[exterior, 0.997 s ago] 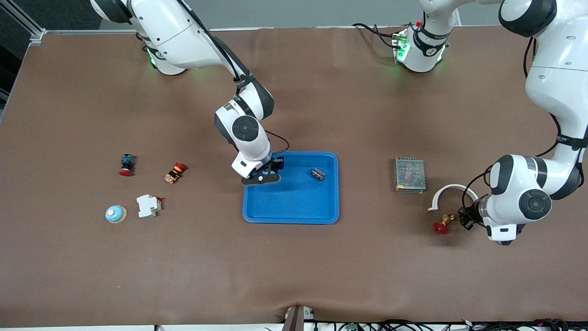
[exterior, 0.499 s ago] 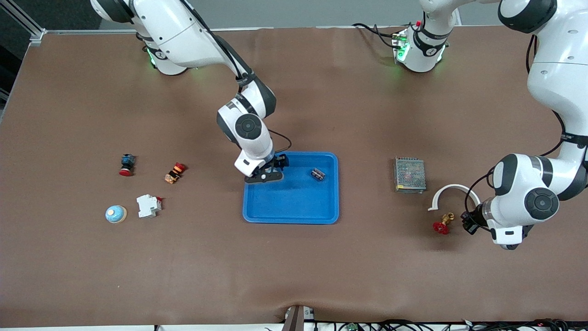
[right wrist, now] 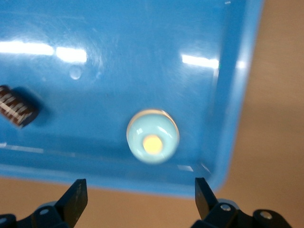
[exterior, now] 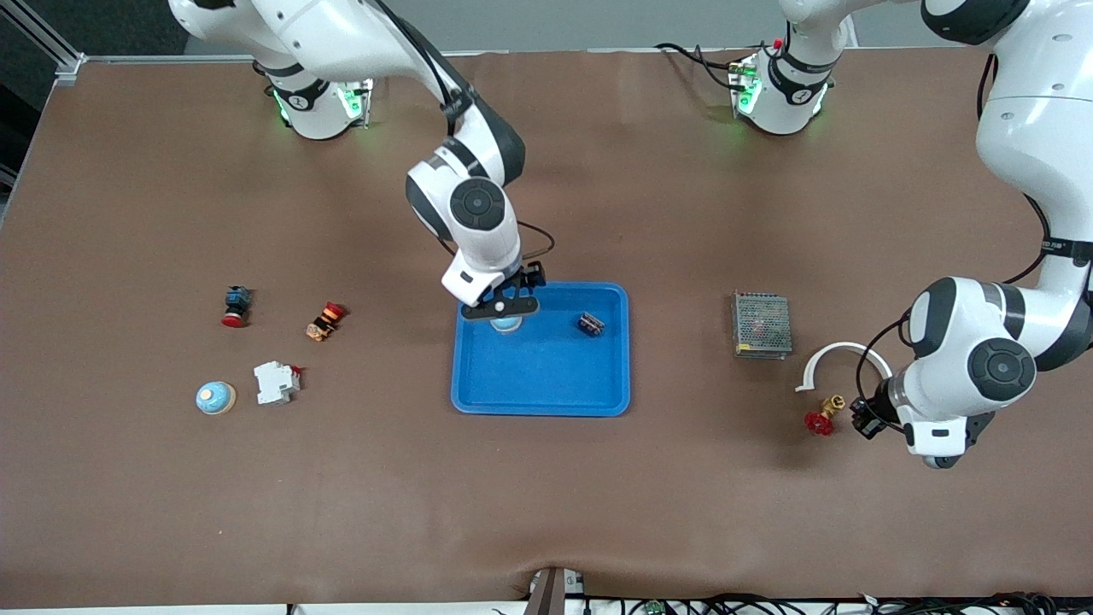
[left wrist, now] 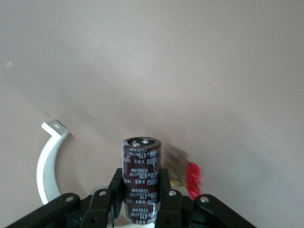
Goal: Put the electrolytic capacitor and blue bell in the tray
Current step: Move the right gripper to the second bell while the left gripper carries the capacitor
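A brown table (exterior: 598, 512) holds a bright-blue tray (exterior: 546, 384) at its middle, with a robot arm reaching in from each end. The right gripper (exterior: 504, 304) hangs over the tray corner toward the right arm's end, its fingers (right wrist: 76, 199) spread wide and empty. Directly beneath it a pale blue bell (right wrist: 153, 137) sits on the tray floor, close to the rim. A small dark capacitor (exterior: 591, 324) already lies on its side in the tray, nearer the left arm's end. The left gripper (exterior: 864, 416) is low over the table at the left arm's end, well apart from the tray, and clamps a dark brown electrolytic capacitor (left wrist: 141, 178) level between its fingers. Just beside it lie a red-handled valve (exterior: 821, 418) and a white curved bracket (exterior: 841, 354), with a metal mesh box (exterior: 760, 325) between them and the tray. A second blue bell (exterior: 215, 398) rests toward the right arm's end, beside a white breaker (exterior: 275, 383) and two red push-buttons (exterior: 324, 320). The held capacitor's likely next move is down toward the table; its long axis lies level in the grip.
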### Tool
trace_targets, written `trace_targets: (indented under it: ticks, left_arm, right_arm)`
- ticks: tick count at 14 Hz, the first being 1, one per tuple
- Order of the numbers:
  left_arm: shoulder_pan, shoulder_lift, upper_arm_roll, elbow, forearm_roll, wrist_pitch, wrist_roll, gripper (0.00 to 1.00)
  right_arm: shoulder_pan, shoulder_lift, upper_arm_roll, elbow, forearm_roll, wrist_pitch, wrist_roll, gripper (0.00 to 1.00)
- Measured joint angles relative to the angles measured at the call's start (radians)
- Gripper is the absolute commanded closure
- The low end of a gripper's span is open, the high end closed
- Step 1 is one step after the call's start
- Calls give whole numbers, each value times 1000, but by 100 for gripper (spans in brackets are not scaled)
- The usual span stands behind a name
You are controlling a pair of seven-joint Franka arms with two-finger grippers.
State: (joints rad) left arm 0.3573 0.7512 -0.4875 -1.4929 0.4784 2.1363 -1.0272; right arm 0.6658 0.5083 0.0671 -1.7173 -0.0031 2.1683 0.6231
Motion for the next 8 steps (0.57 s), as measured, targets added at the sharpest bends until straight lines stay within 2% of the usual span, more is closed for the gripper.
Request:
trace_targets:
  ticks: [5,8]
  left_arm:
    - [-5,-11,-104,0,0,-2,-49,100]
    - [-53,-11,-141,-1,0,-3,-124,100]
  right_arm:
    - [-21,-132,-21,66,-3,-306,-108,0]
    - [-115,-176,-28,96,-5,-387,-300,0]
